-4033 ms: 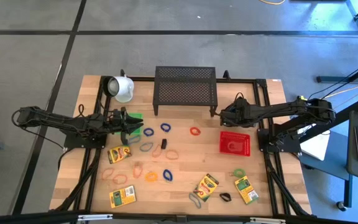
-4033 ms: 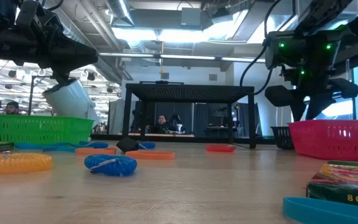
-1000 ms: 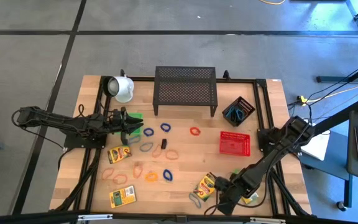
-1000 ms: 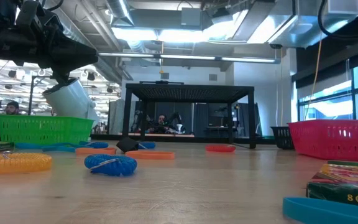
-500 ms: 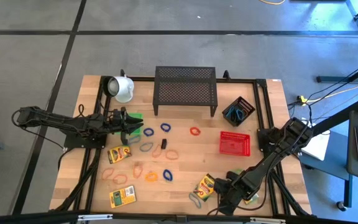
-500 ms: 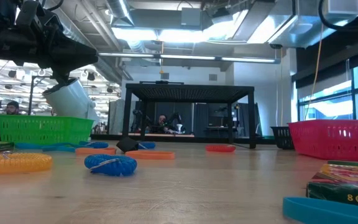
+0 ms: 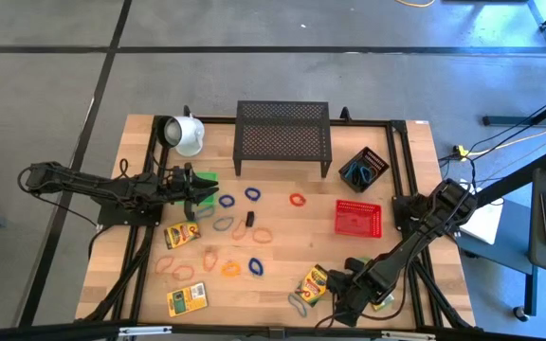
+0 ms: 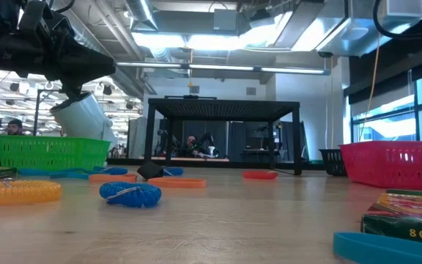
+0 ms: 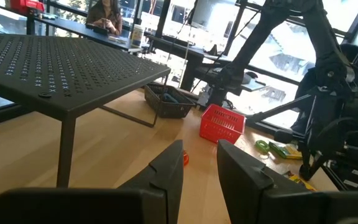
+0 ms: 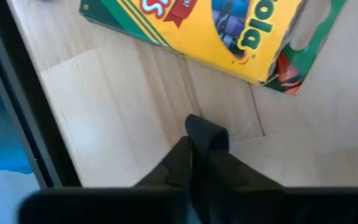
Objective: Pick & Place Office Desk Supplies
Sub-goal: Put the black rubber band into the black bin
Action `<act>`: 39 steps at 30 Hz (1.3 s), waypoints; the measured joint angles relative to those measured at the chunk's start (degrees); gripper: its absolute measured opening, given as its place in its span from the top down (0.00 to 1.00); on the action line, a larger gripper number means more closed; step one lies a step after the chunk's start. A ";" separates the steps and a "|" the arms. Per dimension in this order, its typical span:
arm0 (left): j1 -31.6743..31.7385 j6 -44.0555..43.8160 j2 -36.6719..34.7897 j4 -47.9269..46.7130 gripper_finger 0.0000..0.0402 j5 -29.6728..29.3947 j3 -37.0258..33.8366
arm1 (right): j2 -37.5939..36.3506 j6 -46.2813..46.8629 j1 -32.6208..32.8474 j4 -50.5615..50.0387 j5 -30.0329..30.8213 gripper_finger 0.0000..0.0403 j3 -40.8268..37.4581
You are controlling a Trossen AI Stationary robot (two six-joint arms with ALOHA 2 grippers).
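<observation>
Right tool (image 10: pixel 196 144): we are seeing its fingers pressed together on a small black clip (image 10: pixel 207 134), low at the desk (image 7: pixel 282 260) front edge, just beside a crayon box (image 10: pixel 197 31).
Left tool (image 9: pixel 199 163): we are seeing it waiting partly open, holding nothing, near the green basket (image 7: pixel 205 177).
Supplies: rubber bands (image 7: pixel 226 202) and other crayon boxes (image 7: pixel 186 300) are lying scattered on the desk.
</observation>
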 joint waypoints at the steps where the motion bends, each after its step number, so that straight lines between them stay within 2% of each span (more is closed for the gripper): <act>1: 0.00 -0.05 0.01 0.00 0.77 0.01 -0.01 | 0.00 -0.14 -0.03 -0.02 -0.21 0.96 -0.03; 11: 0.02 0.02 0.00 0.00 0.77 0.01 -0.01 | -1.27 -2.84 0.09 0.98 -5.29 0.99 -0.27; 16: 0.01 0.00 0.01 0.01 0.77 0.01 -0.01 | -4.34 -2.64 0.27 1.54 -5.26 0.98 2.49; 20: 0.02 0.01 0.02 0.00 0.77 0.01 0.01 | -5.08 -6.95 0.22 1.29 6.00 0.98 7.43; 26: 0.01 -0.02 0.01 0.00 0.77 0.01 0.01 | -5.09 -21.47 0.01 2.07 32.56 0.98 15.40; 29: 0.00 -0.03 0.01 0.00 0.77 0.01 0.00 | -5.11 -27.60 -0.02 2.08 43.97 0.98 18.92; 34: 0.00 0.00 0.00 0.00 0.77 0.01 -0.01 | -5.16 -37.94 -1.18 1.95 53.87 0.95 23.24; 39: 0.01 0.00 0.02 0.00 0.77 0.01 0.01 | -5.20 -42.90 -4.95 1.92 58.53 0.94 25.52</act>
